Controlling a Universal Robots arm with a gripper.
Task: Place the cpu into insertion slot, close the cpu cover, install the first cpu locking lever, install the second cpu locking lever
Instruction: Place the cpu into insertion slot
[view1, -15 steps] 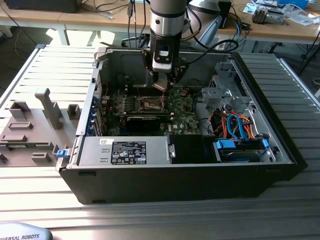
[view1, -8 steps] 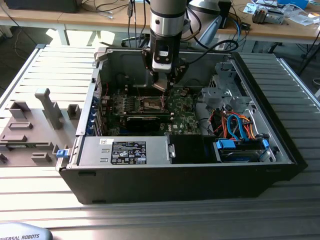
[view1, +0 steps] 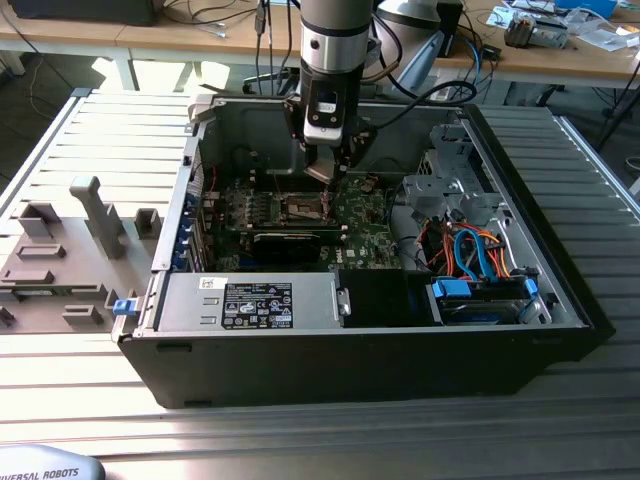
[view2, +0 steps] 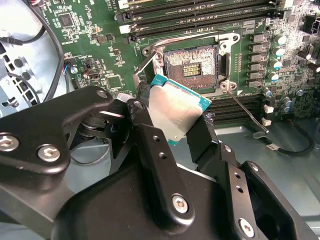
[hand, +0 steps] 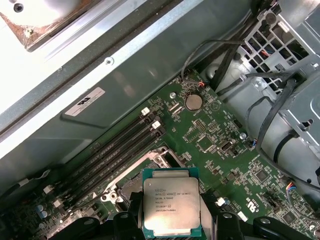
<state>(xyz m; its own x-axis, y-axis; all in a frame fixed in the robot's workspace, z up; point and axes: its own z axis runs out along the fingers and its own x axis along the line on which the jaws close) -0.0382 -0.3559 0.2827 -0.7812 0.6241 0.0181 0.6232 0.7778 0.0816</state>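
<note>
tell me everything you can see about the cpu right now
The cpu is a small, flat, square chip: a silver-grey metal lid with dark print, sitting on a teal-green base that shows as a thin border. The gripper holds it in the air, with black fingers pressed on two opposite edges. In the second wrist view it looks tilted, lid facing the camera, close to the open insertion slot but not seated in it. Nothing else touches it.

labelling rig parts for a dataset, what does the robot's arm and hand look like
The arm is a silver-grey cylinder with a black band, black cables looping beside it. The hand is matte black: flat angular linkage fingers fastened with silver hex screws.
</note>
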